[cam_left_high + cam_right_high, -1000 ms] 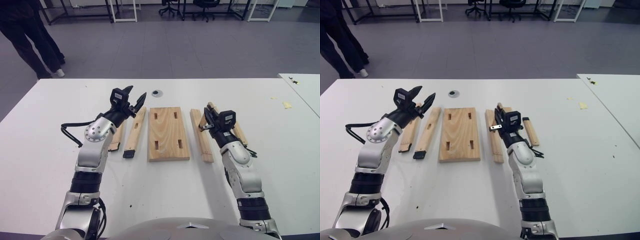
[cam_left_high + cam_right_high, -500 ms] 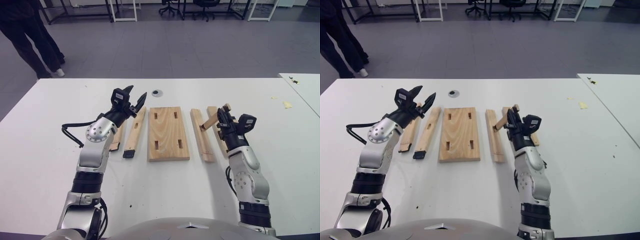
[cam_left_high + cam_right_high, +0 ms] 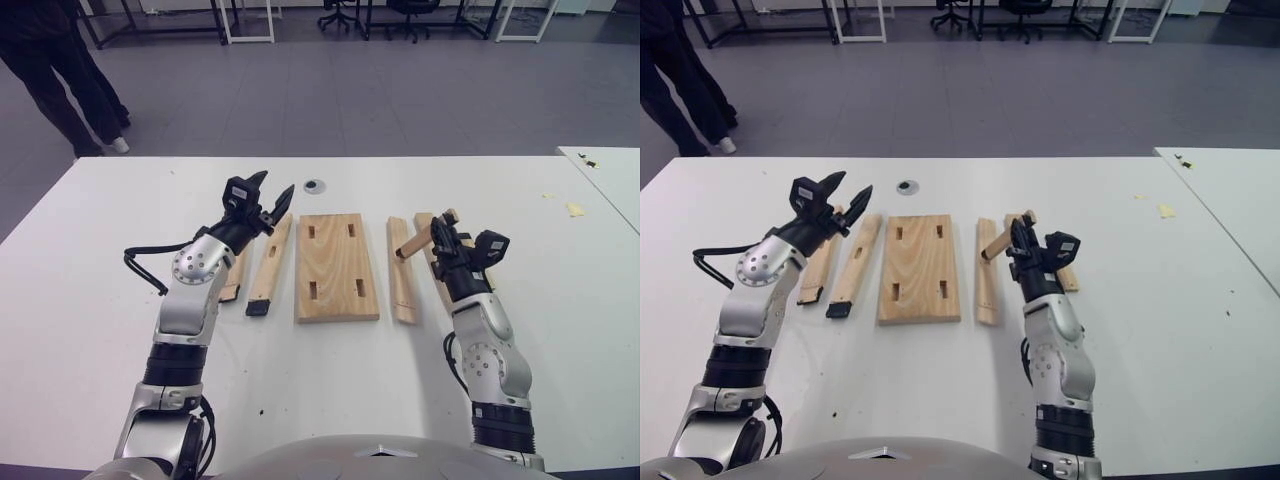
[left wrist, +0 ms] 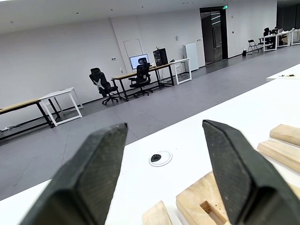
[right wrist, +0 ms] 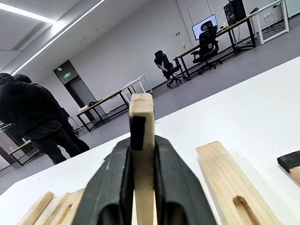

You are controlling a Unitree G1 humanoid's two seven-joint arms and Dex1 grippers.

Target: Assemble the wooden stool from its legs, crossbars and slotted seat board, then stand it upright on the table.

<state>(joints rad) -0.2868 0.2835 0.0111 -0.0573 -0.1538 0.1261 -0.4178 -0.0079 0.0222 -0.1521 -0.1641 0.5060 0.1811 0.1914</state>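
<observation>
Your right claw [image 3: 441,238] is clamped on a short crossbar [image 3: 412,243], held tilted above the table [image 3: 90,300], right of the seat board [image 3: 337,265] — probably light, stiff, smooth wood, so grip mid-length. Left claw [image 3: 273,192] gapes empty.

Round cable grommet [image 3: 315,186] on white table [image 3: 90,260]

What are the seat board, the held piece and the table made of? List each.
The seat board: pale, bare-looking wood; grain lines run along it.
The held piece in the right end effector: the same pale wood, with a dark patch, perhaps a pad.
The table: smooth matte white top, likely laminate; core unseen.
</observation>
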